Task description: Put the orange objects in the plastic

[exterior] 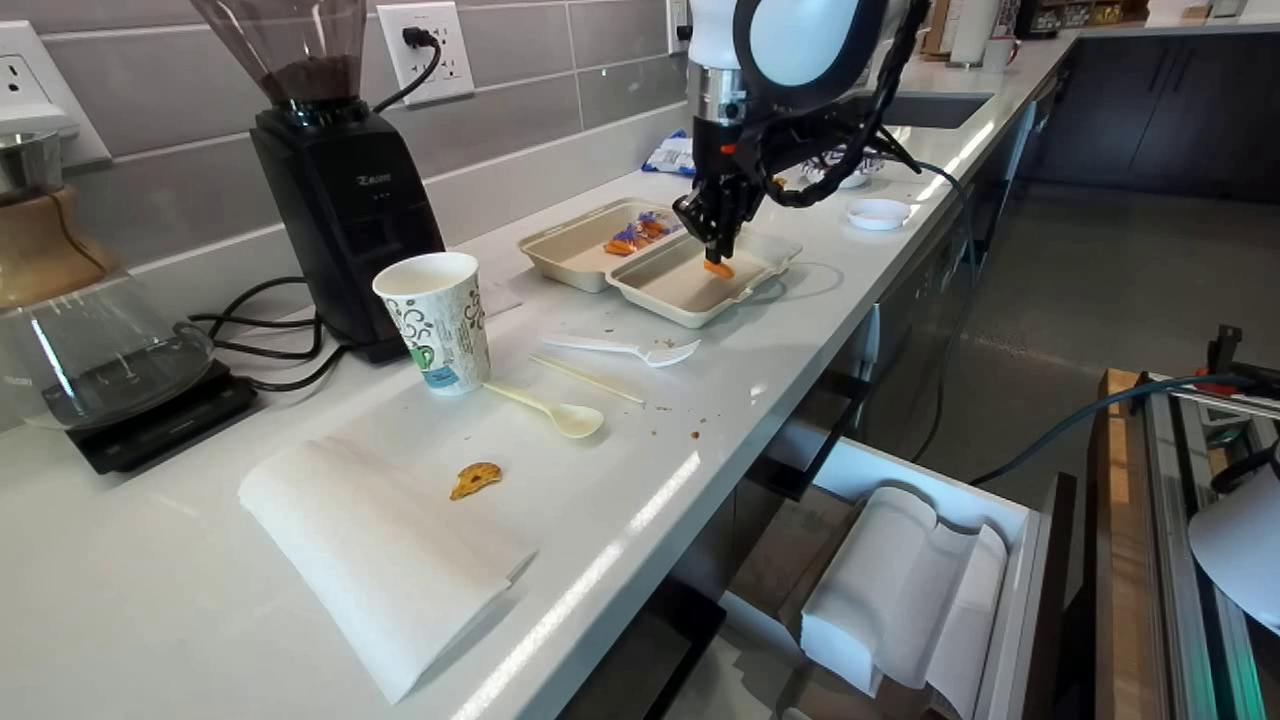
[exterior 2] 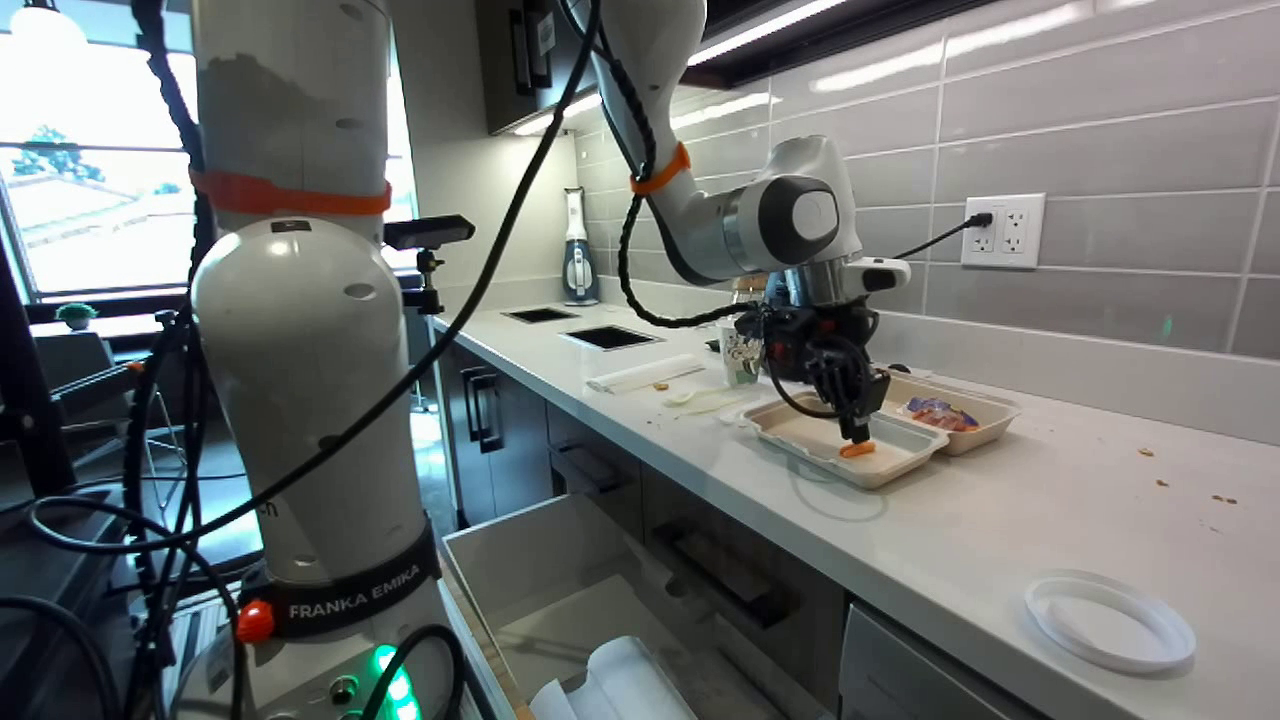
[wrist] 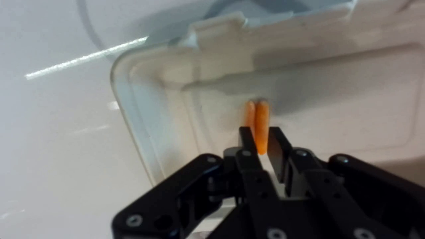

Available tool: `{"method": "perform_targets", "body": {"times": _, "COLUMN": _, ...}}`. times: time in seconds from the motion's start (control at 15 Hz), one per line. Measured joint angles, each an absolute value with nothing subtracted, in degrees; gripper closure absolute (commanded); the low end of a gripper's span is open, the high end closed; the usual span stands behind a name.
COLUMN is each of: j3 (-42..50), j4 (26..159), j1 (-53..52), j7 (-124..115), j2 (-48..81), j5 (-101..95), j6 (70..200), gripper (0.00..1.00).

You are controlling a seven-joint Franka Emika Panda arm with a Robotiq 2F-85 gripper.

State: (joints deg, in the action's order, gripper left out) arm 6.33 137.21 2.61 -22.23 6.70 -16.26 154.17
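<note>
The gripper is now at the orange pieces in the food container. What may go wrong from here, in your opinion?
The gripper seems to pinch one thin orange piece near its end, so it might pivot or slip out during lifting.
A second orange piece lies alongside, partly hidden by the gripper, and could be nudged or dragged along.
The plastic lies in the neighbouring compartment and I cannot make out its opening, so the piece may land beside it.

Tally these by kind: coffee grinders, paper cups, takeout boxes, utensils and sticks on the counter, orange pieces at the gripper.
Coffee grinder: 1
Paper cup: 1
Takeout box: 1
Utensils and sticks: 3 (pale spoon, thin stick, white utensil)
Orange pieces at the gripper, by the wrist view: 2
Total: 8
</note>
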Motion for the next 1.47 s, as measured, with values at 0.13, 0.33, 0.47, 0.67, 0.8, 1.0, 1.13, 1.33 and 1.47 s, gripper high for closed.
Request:
{"method": "perform_targets", "body": {"times": 0.13, "j3": 6.33, "j4": 137.21, "j1": 2.61, "j7": -22.23, "j2": 6.09, "j5": -16.26, "j6": 154.16, "gripper": 0.95}}
{"method": "perform_targets", "body": {"times": 0.33, "j3": 6.32, "j4": 137.21, "j1": 2.61, "j7": -22.23, "j2": 5.54, "j5": -16.26, "j6": 154.16, "gripper": 0.48}}
{"method": "perform_targets", "body": {"times": 0.47, "j3": 6.3, "j4": 137.21, "j1": 2.58, "j7": -22.23, "j2": 5.54, "j5": -16.26, "j6": 154.16, "gripper": 0.34}}
{"method": "perform_targets", "body": {"times": 0.67, "j3": 6.3, "j4": 137.22, "j1": 2.48, "j7": -22.23, "j2": 5.69, "j5": -16.26, "j6": 154.16, "gripper": 0.1}}
{"method": "perform_targets", "body": {"times": 0.8, "j3": 6.3, "j4": 137.22, "j1": 2.47, "j7": -22.24, "j2": 5.9, "j5": -16.26, "j6": 154.16, "gripper": 0.0}}
{"method": "perform_targets", "body": {"times": 1.0, "j3": 6.3, "j4": 137.22, "j1": 2.47, "j7": -22.24, "j2": 6.44, "j5": -16.26, "j6": 154.16, "gripper": 0.0}}
{"method": "perform_targets", "body": {"times": 1.13, "j3": 6.3, "j4": 137.22, "j1": 2.47, "j7": -22.24, "j2": 6.9, "j5": -16.26, "j6": 154.16, "gripper": 0.0}}
{"method": "perform_targets", "body": {"times": 1.33, "j3": 6.36, "j4": 137.22, "j1": 2.46, "j7": -22.24, "j2": 7.62, "j5": -16.26, "j6": 154.16, "gripper": 0.0}}
{"method": "perform_targets", "body": {"times": 1.47, "j3": 6.42, "j4": 137.22, "j1": 2.46, "j7": -22.24, "j2": 7.98, "j5": -16.26, "j6": 154.16, "gripper": 0.05}}
